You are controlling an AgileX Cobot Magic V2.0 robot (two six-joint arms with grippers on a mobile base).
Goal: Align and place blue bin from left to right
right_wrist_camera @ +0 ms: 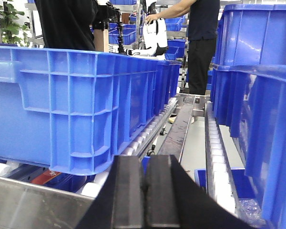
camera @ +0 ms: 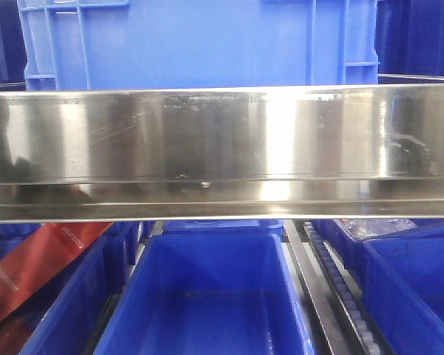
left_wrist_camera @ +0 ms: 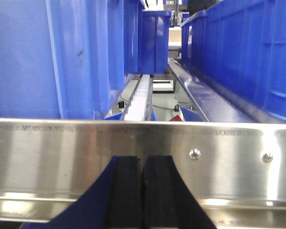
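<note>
The blue bin stands on the upper shelf behind a steel rail, with a smooth front panel and raised ribs near its corners. In the right wrist view its ribbed long side rests on white rollers to the left of my right gripper, which is shut with nothing in it. In the left wrist view the bin is at the right. My left gripper is shut and empty, low in front of the rail. Neither gripper shows in the front view.
A second blue crate fills the left of the left wrist view, across a roller track. Stacked blue crates stand to the right of my right gripper. Shallower blue tubs and a red strip lie below the rail. People stand behind.
</note>
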